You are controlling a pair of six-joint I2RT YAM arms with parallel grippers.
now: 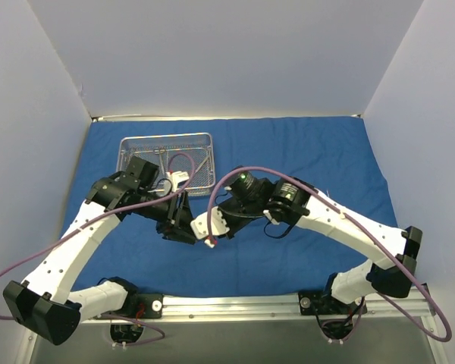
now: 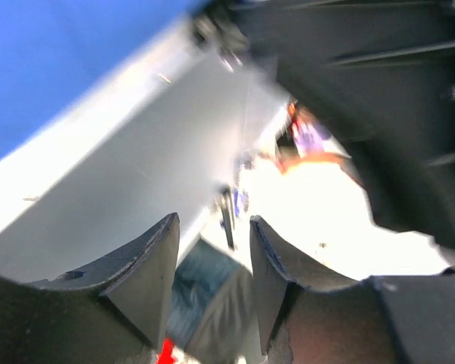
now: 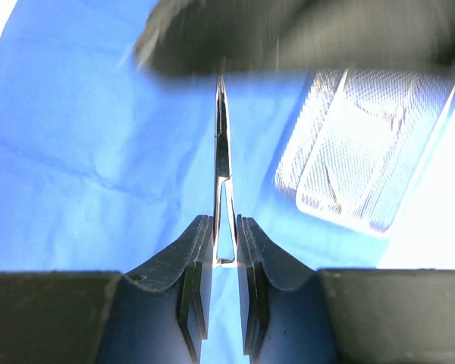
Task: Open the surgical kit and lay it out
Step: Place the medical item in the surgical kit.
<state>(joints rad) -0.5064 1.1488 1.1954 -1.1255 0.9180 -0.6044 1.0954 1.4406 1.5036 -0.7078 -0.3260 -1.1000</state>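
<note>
between right jaws, instrument (image 3: 222,152) points straight outward.

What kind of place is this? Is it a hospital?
Probably a robot test booth, not a hospital: plain white walls box in two robot arms, a blue cloth and a mesh tray.

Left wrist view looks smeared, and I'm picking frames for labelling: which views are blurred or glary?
Left wrist: heavy motion blur, blown-out highlights right of centre, only its fingers crisp. Right wrist: held instrument sharp, mesh tray soft and glary, top smeared. Top external: evenly lit, sharp.
</note>
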